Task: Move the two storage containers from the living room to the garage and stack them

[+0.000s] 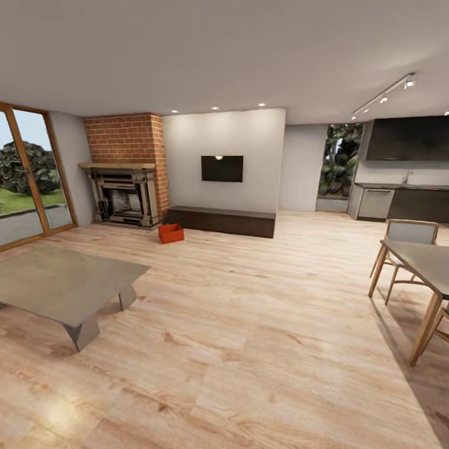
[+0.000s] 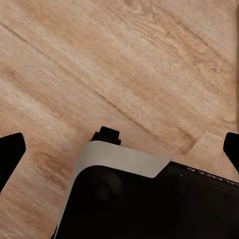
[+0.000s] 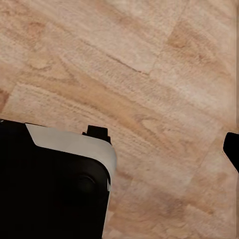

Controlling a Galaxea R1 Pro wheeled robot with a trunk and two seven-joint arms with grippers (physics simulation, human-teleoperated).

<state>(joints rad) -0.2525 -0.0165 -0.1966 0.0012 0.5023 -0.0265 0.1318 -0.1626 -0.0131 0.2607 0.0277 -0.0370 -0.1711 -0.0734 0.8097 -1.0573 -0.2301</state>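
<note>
**One container in sight across the living room, both grippers hanging over bare planks**

From the head view one orange-red storage container (image 1: 170,233) can be counted, and only that one is visible here. It sits on the light wood-plank floor (image 1: 249,324) at the far side of the living room, just in front of the left end of a long dark low bench (image 1: 220,221) and near the foot of the red-brick fireplace (image 1: 125,187). A single dark screen (image 1: 222,168) hangs on the pale wall above the bench.

Nearer the camera stands one grey low table (image 1: 59,284), close to the left edge of the room by the wood-framed glass doors (image 1: 25,178). At the right there is one dining table (image 1: 424,265) with two pale wooden chairs, one behind it (image 1: 408,240) and one partly cut off at the frame edge. A dark kitchen counter (image 1: 402,201) lies beyond.

The left gripper (image 2: 119,149) appears in its wrist view as two dark fingertips at opposite edges of the frame, spread wide with nothing between them but planks. In the right wrist view one dark fingertip (image 3: 231,148) shows at the edge; whether that gripper is apart or together cannot be told. The container lies well apart from both grippers, across the room.
</note>
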